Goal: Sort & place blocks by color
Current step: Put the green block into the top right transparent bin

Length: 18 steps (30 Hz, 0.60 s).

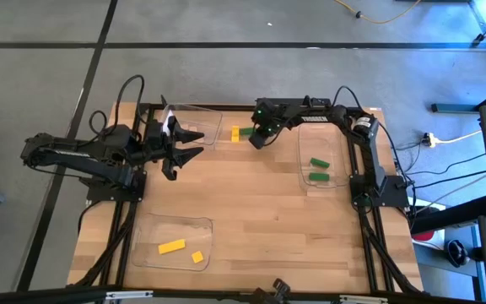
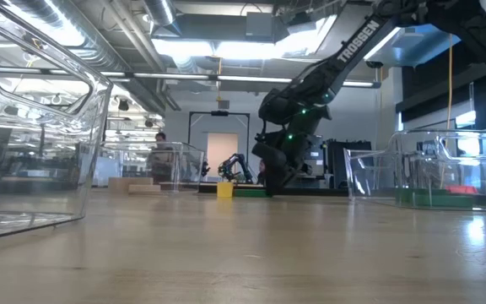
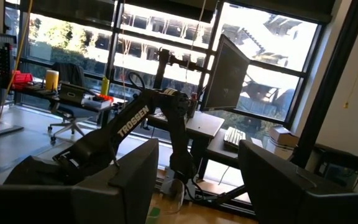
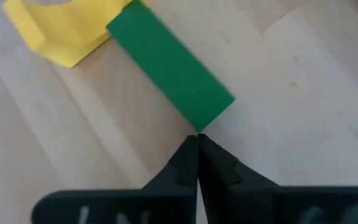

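Note:
A green bar block (image 4: 169, 68) lies flat on the table with a yellow block (image 4: 67, 28) touching its far end; both also show in the high view, green (image 1: 247, 133) and yellow (image 1: 235, 133). My right gripper (image 4: 196, 138) is shut, low over the table, with its tips at the green bar's near end. My left gripper (image 1: 194, 145) is open and raised beside the far-left tray (image 1: 213, 118), which holds tan blocks (image 1: 191, 133). Two green blocks (image 1: 319, 162) lie in the right tray, and two yellow blocks (image 1: 172, 247) lie in the near-left tray. My right gripper has its shut fingertips (image 4: 188, 152) at the corner of the green bar's near end (image 4: 199, 124), coming from above and slanting along the bar. I cannot tell whether the tips touch the block or stand just off it. The bar lies flat on the table.
Clear plastic trays stand at the far left, the right (image 1: 304, 169) and the near left (image 1: 146, 228). The middle of the wooden table (image 1: 268, 219) is bare. Beyond the table, the low view shows a person (image 2: 160, 148) far off in the room.

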{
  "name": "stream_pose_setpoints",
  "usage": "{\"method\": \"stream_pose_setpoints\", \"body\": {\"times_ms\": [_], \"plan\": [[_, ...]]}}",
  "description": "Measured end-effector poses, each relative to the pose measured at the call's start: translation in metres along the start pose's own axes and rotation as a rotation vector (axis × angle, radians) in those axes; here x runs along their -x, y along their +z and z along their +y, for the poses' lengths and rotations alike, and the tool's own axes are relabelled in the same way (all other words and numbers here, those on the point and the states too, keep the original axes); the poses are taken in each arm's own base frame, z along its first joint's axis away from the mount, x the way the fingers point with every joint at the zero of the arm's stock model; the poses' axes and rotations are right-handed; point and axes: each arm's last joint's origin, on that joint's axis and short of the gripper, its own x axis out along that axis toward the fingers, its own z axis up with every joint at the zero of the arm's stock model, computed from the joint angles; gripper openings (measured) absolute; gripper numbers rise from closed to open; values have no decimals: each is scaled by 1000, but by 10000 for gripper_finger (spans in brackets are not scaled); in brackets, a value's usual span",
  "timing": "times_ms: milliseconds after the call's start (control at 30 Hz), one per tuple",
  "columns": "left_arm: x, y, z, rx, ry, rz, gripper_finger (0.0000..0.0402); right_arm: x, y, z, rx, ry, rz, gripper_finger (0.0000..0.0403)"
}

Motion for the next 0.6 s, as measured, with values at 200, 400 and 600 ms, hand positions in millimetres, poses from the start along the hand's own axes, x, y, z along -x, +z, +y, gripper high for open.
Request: {"method": "stream_pose_setpoints", "body": {"times_ms": [200, 400, 600], "plan": [[0, 0, 0, 0, 0, 0, 213, 14, -5, 5, 45, 58, 62, 4], [0, 0, 0, -1, 0, 0, 213, 58, 17, 10, 85, 89, -132, 2], [0, 0, 0, 0, 3, -1, 213, 39, 26, 5, -40, 142, -219, 1]]}}
